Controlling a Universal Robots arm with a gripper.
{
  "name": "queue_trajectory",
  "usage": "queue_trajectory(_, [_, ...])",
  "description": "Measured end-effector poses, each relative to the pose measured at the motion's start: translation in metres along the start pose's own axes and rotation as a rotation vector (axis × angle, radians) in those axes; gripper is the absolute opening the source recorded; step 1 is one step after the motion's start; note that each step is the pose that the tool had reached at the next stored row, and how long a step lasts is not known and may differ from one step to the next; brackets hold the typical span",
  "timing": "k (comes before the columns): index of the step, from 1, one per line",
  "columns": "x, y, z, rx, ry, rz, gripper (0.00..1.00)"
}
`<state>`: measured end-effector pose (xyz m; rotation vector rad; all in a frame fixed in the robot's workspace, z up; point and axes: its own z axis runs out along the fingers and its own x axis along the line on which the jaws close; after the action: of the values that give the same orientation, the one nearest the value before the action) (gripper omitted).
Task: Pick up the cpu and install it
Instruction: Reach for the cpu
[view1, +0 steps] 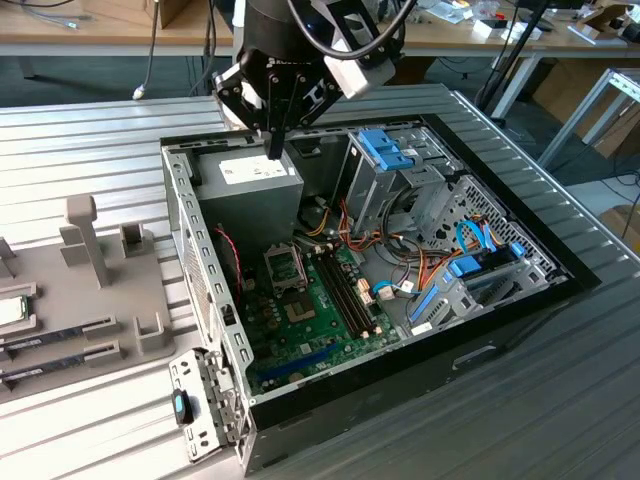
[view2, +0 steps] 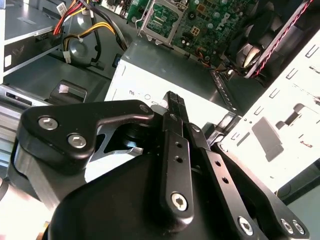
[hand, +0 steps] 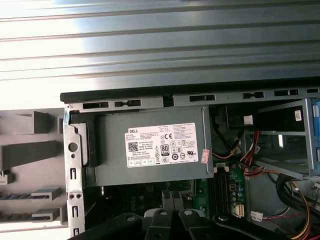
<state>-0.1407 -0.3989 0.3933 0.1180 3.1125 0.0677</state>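
Black gripper – mine – hanging above the far left corner of the open computer case, fingertips just over the top plate of the grey power supply. Fingers: pressed together with nothing between them, as the second wrist view shows at the tip, where the two ribbed pads meet over the white label of the power supply. Item one, the cpu: silvery top with a thin green rim, lying flat on the grey fixture tray at the exterior view's left edge, well apart from me and outside the case. Item two, two long dark memory sticks, lying on the same tray just nearer than the cpu. Item three, the socket: a square metal frame on the green motherboard, sitting just nearer than the power supply inside the case, also seen past my fingers in the second wrist view. Item four, a drive cage with blue tabs, to the exterior view's right of me. Item five, the ribbed metal table – bearing case and tray alike. In the first wrist view the labelled power supply lies directly beneath me.
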Motion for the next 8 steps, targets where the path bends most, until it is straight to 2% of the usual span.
queue_trajectory(8, [0.0040, -0.0003, -0.0001, 0.0000, 0.0000, 0.000, 0.11])
